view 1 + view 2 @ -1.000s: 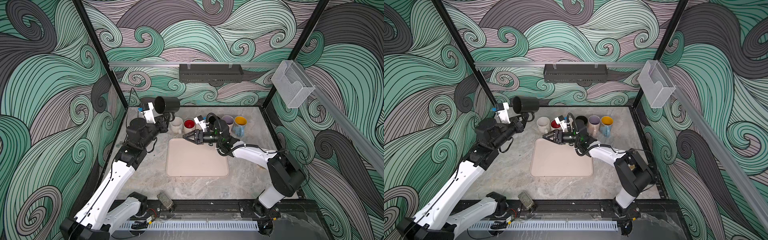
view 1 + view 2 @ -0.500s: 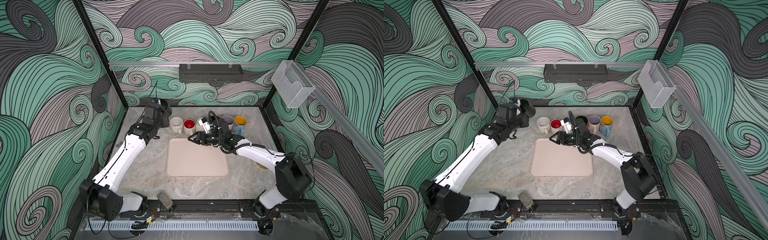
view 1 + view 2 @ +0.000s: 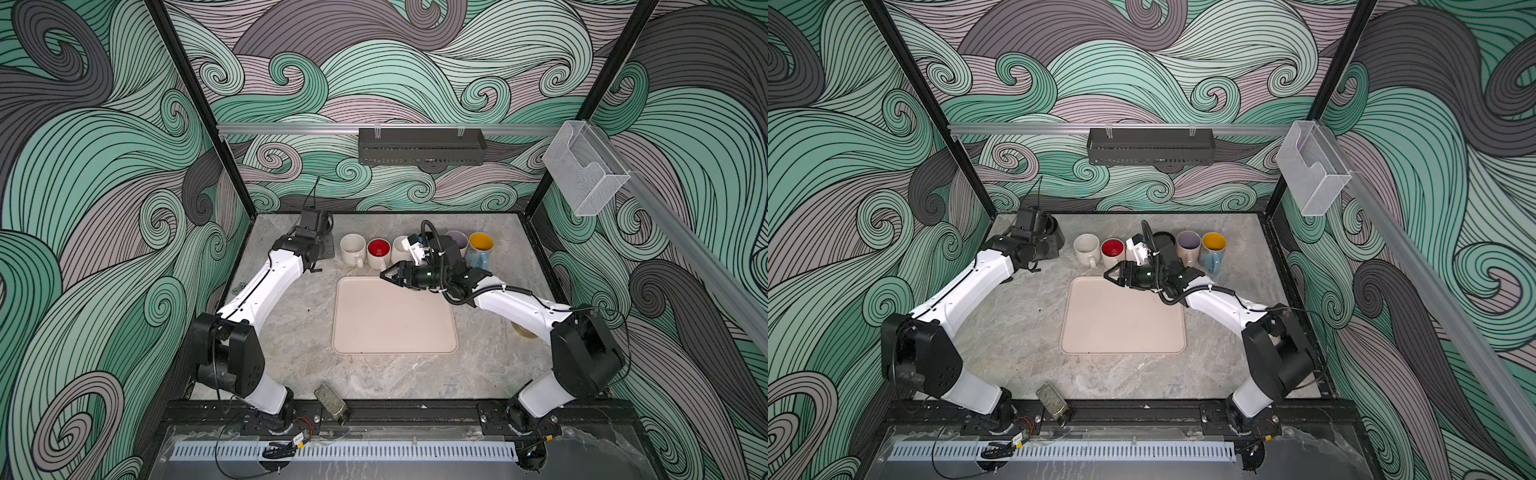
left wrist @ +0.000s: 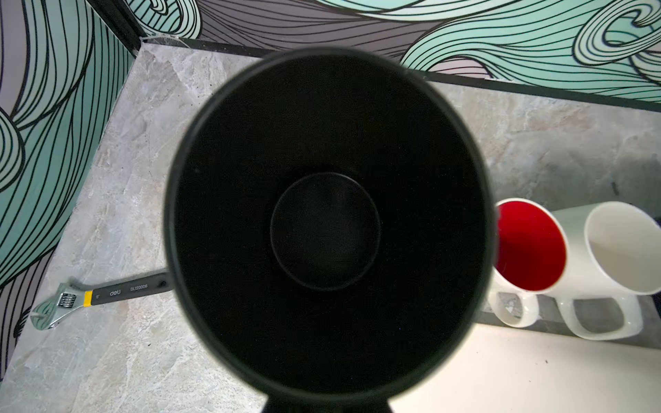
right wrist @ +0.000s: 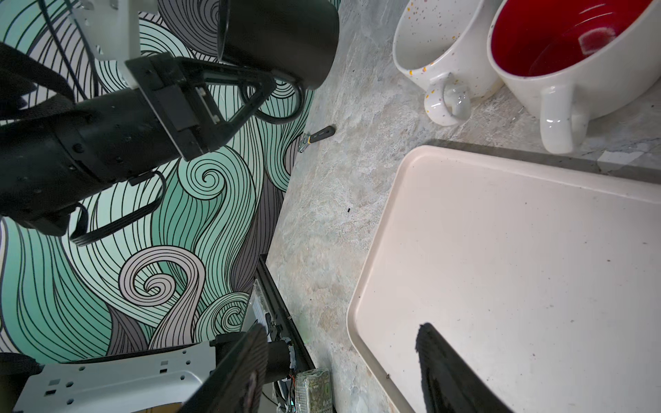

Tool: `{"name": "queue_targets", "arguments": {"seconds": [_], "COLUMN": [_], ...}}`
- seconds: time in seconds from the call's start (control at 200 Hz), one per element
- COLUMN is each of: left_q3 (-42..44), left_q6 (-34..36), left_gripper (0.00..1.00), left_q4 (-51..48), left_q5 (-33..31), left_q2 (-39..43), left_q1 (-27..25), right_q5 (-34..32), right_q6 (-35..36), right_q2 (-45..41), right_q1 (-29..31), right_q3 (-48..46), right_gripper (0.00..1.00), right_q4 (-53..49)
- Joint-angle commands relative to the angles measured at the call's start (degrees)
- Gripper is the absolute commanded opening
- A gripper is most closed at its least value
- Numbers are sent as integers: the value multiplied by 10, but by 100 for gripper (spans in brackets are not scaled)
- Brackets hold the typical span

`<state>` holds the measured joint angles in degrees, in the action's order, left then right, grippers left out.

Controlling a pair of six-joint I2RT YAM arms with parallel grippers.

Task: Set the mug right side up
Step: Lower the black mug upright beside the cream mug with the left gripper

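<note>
Lowered from where it hung high and tipped on its side a second ago, the matte black ceramic mug [image 4: 325, 229] is now mouth-up at the far left corner of the grey marbled surface [image 3: 307, 353]. The left arm has stretched out toward that corner. The left fingers [image 5: 236, 74] are clamped shut on the mug's loop handle, so the wrist camera looks straight down the bore. That grip probably suited swinging the body round. Whether the base touches the surface I cannot tell.

The right fingers [image 5: 443, 361] stand apart and empty over the far edge of the beige plastic tray [image 3: 395, 324], clear of the work.

A row of upright mugs starts just beside the black one: first a speckled cream mug [image 5: 440, 46], then a white mug with red inside [image 5: 558, 43]. They leave little room for a release on that side. A yellow-banded adjustable wrench [image 4: 100, 295] lies on the opposite side, near the wall.
</note>
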<state>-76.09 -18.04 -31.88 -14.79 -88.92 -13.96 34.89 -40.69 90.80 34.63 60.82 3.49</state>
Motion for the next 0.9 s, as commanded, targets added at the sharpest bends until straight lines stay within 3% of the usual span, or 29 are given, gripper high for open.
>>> {"name": "queue_targets", "arguments": {"seconds": [0.0,0.37,0.896], "left_q3": [-5,-12,20], "left_q6": [-15,-48,-75], "left_gripper": [0,0,0], "left_q4": [60,49,90], "left_q5": [2,50,55], "left_q2": [-7,-78,-128], "left_q1": [11,11,11], "right_q5": [5,30,31], "right_q6": [8,-3,-4], "right_q2": [-10,-4,-8], "right_q1": [-7,-16,-24], "right_q3": [-7,-13,-39], "right_gripper": [66,67,67], "right_q4": [0,27,39]}}
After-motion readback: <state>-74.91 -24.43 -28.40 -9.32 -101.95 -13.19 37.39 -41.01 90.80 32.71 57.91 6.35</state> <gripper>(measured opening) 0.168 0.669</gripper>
